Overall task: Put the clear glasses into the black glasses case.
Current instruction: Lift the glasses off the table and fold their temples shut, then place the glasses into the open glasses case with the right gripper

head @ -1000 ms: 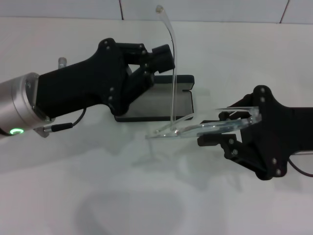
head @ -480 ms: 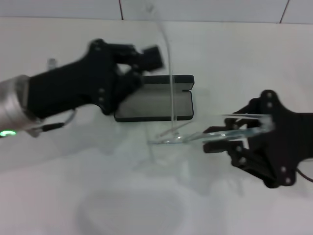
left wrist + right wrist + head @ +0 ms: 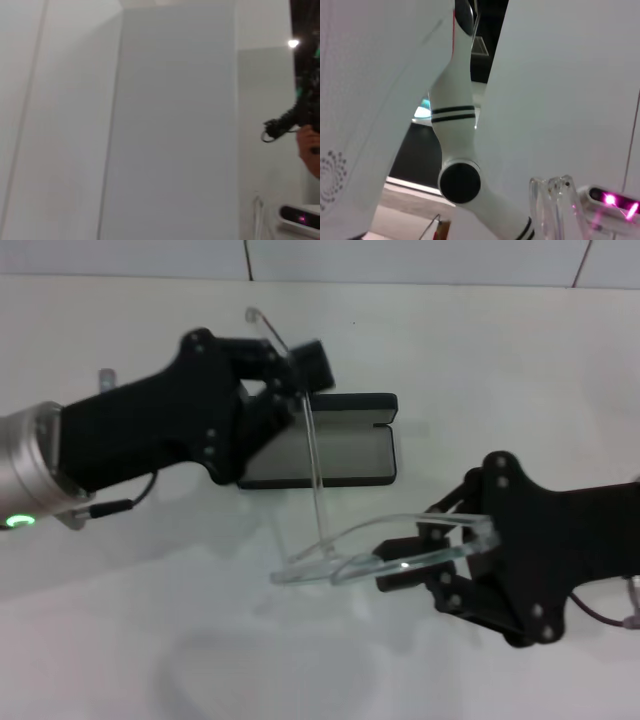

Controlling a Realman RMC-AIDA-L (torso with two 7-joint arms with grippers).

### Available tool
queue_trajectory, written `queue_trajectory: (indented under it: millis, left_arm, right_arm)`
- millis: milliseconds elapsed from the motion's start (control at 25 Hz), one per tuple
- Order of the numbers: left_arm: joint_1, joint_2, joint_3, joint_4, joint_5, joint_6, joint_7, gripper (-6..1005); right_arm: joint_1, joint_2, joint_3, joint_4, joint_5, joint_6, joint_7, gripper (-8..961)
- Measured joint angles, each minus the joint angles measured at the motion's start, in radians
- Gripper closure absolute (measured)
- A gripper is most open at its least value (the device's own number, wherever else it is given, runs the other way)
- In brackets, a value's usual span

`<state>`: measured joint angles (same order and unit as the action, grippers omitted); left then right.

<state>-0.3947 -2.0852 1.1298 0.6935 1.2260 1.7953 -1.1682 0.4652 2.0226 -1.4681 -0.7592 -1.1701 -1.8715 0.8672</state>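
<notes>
The right hand (image 3: 425, 558) grips the clear glasses (image 3: 380, 552) by one end, holding them above the white counter (image 3: 480, 360) in front of the open black glasses case (image 3: 330, 445). One temple rises to the closed left hand (image 3: 290, 375) over the case.

colourless clear glasses (image 3: 345, 558), black glasses case (image 3: 340, 452) with grey lining.

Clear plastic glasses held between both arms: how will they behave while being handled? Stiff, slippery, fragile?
The transparent colourless plastic eyeglasses look light and thin, so probably somewhat flexible. One slender temple stands up into the left pincer, and it may bend or fold at the hinge. The right pincer grips the smooth front, which could slip or twist.
</notes>
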Motion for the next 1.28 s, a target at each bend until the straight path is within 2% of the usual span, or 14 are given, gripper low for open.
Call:
queue_trajectory:
  millis: [840,1280]
  left_arm:
    - [0.003,-0.002,0.157,0.065,0.001,0.025,0.001,940]
    - [0.017,0.002,0.149,0.066,-0.026,0.026,0.008,940]
  right_arm:
    - [-0.006,-0.001,-0.005,0.008,-0.003,0.081,0.004,899]
    - [-0.005,-0.001,-0.004,0.008,-0.003,0.091,0.011,900]
